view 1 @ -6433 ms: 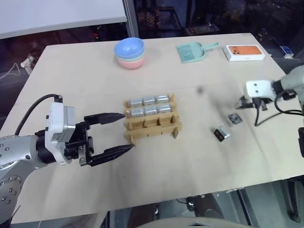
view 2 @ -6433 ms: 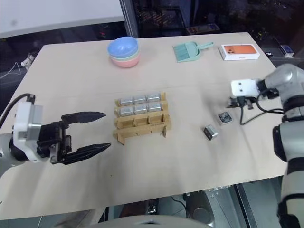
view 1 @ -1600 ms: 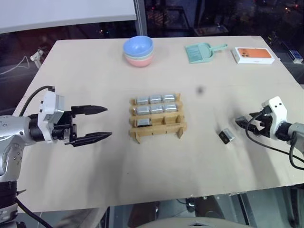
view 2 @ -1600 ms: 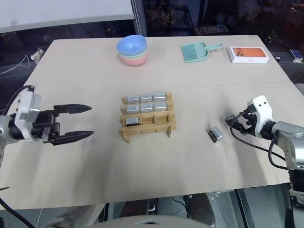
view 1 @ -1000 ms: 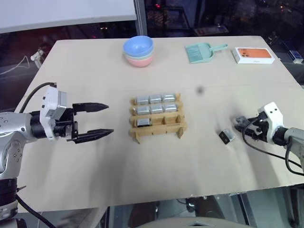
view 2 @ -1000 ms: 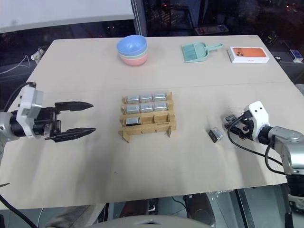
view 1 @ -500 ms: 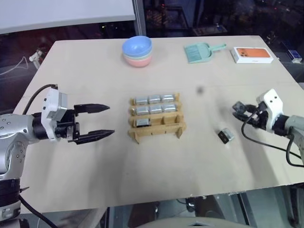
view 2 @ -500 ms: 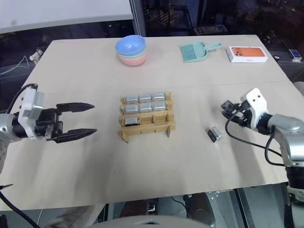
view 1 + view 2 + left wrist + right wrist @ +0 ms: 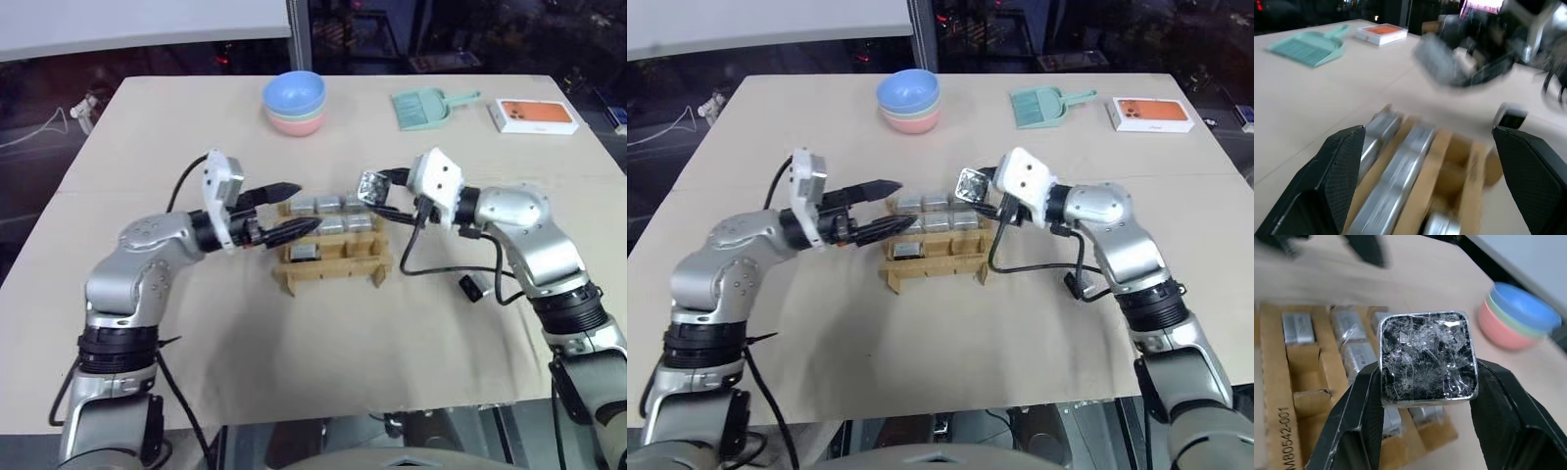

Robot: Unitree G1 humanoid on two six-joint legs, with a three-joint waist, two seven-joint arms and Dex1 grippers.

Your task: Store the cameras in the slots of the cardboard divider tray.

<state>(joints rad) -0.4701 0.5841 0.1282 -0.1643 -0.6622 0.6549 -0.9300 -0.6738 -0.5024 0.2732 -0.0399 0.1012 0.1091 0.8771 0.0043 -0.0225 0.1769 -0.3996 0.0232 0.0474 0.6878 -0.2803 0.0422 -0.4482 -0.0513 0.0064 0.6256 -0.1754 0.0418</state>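
Note:
The cardboard divider tray (image 9: 338, 262) stands mid-table. It holds cameras (image 9: 329, 206) in its back and middle rows and one (image 9: 306, 252) in the front-left slot. My right gripper (image 9: 380, 199) is shut on another camera (image 9: 1427, 355), its cracked dark face showing, held in the air over the tray's back right corner. My left gripper (image 9: 302, 208) is open and hovers at the tray's left end, fingers pointing across it. One camera (image 9: 475, 287) lies loose on the table to the right of the tray.
At the table's far edge stand stacked blue and pink bowls (image 9: 294, 98), a teal dustpan (image 9: 426, 106) and a white-and-orange phone box (image 9: 534, 115). A black cable (image 9: 431, 264) loops down from my right wrist, close to the tray's right end.
My right gripper lifted off the table with a camera and swung left to the tray. My left gripper moved right, up to the tray's left end. The head view shifted as well.

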